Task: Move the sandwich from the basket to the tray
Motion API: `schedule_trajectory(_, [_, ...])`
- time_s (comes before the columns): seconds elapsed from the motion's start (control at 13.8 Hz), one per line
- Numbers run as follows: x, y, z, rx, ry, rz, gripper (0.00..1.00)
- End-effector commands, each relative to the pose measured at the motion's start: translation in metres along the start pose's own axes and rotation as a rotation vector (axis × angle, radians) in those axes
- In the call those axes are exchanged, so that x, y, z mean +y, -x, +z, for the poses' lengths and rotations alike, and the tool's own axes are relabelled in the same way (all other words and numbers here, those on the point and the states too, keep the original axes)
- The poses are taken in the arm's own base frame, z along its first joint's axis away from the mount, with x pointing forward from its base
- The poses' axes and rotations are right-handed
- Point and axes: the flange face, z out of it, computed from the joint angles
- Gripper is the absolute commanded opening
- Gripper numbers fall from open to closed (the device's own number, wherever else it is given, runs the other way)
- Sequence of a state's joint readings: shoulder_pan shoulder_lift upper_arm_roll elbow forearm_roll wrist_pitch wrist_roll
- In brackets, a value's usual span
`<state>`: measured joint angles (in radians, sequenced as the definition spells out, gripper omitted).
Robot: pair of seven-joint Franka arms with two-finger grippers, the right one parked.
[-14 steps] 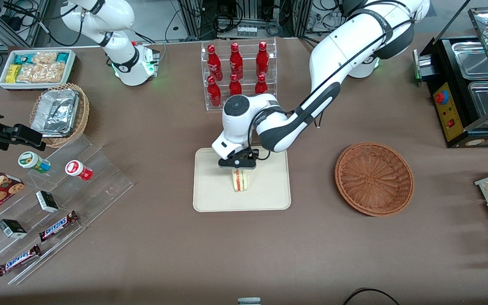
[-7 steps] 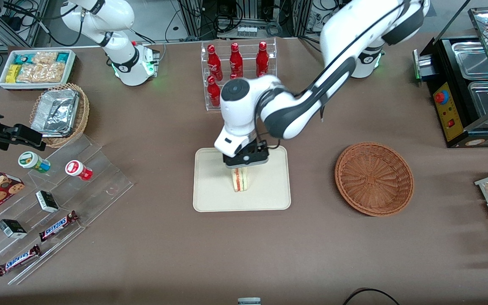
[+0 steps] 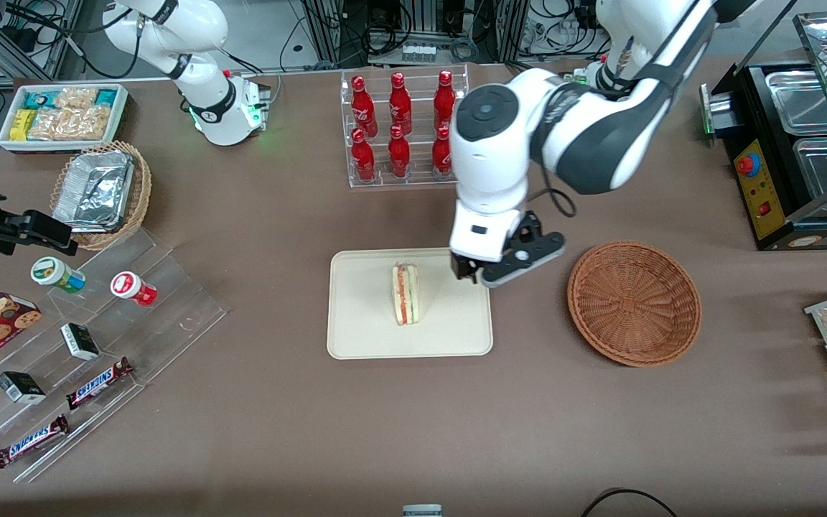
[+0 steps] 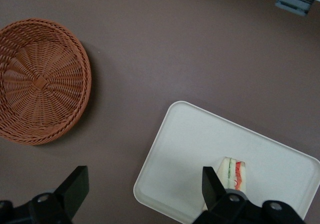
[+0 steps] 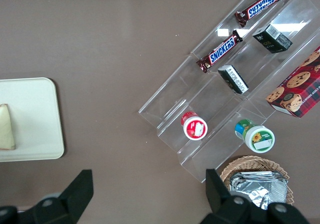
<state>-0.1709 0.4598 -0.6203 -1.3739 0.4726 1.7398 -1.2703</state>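
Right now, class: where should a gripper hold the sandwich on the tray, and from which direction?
Come from above and pinch the two flat bread faces of the sandwich, which stands on edge on the tray. The open gripper hangs beside it.

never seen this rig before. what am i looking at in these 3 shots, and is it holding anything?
Two white robot arms are bolted to a brown table; only one is working. The wide shot looks down from the front. The other two come from cameras on each arm's wrist, so the dark prongs at their edge are that arm's own fingers.

The working arm's claw hangs above the tray's corner nearest the basket, open and holding nothing. The sandwich stands on its edge on the cream tray, free of the claw. The round reddish-brown basket beside the tray is empty, so the transfer looks done.

Around it: a rack of red bottles, a clear stepped stand with Snickers bars and small tubs, a tan basket with a foil container, and a white bin of snacks.
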Motion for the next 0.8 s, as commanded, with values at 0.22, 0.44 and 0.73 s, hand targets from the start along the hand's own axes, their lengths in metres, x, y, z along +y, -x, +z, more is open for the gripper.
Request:
schedule_trajectory(0.22, [-0.073, -0.061, -0.027, -0.059, -0.091, 0.027, 1.0])
schedule_trajectory(0.44, [-0.105, -0.085, -0.038, -0.098, -0.1, 0.118, 1.0])
schedule_trajectory(0.73, [-0.175, -0.143, -0.036, -0.159, -0.088, 0.178, 1.0])
